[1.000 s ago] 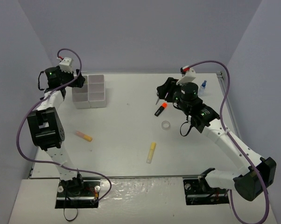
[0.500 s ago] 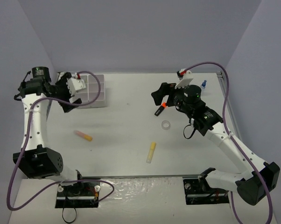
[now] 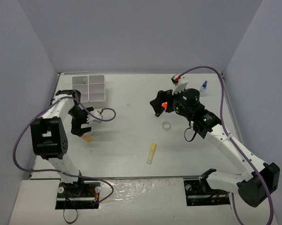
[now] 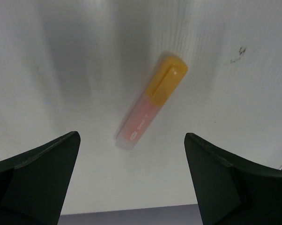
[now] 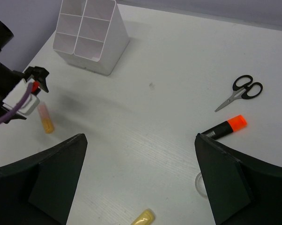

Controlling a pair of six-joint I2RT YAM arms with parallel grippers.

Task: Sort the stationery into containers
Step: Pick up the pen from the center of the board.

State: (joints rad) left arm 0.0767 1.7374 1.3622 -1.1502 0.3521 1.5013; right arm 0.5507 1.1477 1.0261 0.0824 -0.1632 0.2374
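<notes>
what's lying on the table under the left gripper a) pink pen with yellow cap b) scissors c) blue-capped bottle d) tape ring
a: the left wrist view shows the pink pen lying flat on the table, between the open fingers of the left gripper and clear of both.

Robotics laboratory test cell: a bare white table (image 3: 127,136) is boxed in on the left, right and far sides by plain lavender-grey walls (image 3: 141,33). Two black-and-white robot arms, the left arm (image 3: 47,138) and the right arm (image 3: 230,145), stand on mounting plates (image 3: 77,196) at the near edge, with purple cables (image 3: 224,96) looping to their wrists. A white organizer tray (image 3: 89,89) sits at the far left. A yellow stick (image 3: 152,153) and a clear tape ring (image 3: 166,125) lie spread out on the tabletop like test props.
</notes>
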